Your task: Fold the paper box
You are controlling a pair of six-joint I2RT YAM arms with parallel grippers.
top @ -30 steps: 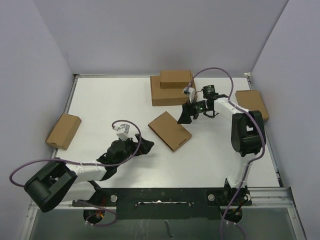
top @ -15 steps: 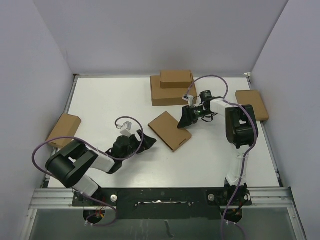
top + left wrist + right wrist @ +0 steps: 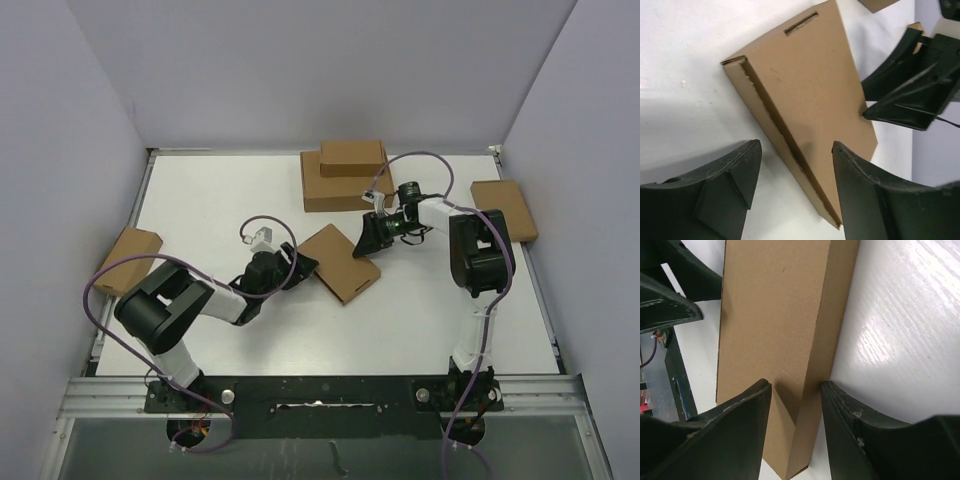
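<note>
Robotics lab, bench-top test cell. White table (image 3: pixel 200 200) closed in on 3 sides by plain lilac-grey walls (image 3: pixel 300 70). 2 robot arms, left arm (image 3: pixel 190 300) & right arm (image 3: pixel 478 260), white w/ black joints, bolted to a metal frame (image 3: pixel 540 385) at the near edge. Purple cables (image 3: pixel 420 154) loop off both. Props are plain brown cardboard: paper box (image 3: pixel 340 262) mid-table, stacked boxes (image 3: pixel 340 175) at the back, left box (image 3: pixel 127 260) & right box (image 3: pixel 505 208) at the side edges.

From overhead we could not tell whether the left gripper (image 3: pixel 302 266) touched the paper box (image 3: pixel 341 264). The right gripper (image 3: pixel 367 238) hid part of the box's far right edge, and whether its jaws actually clamped the box was unclear.
</note>
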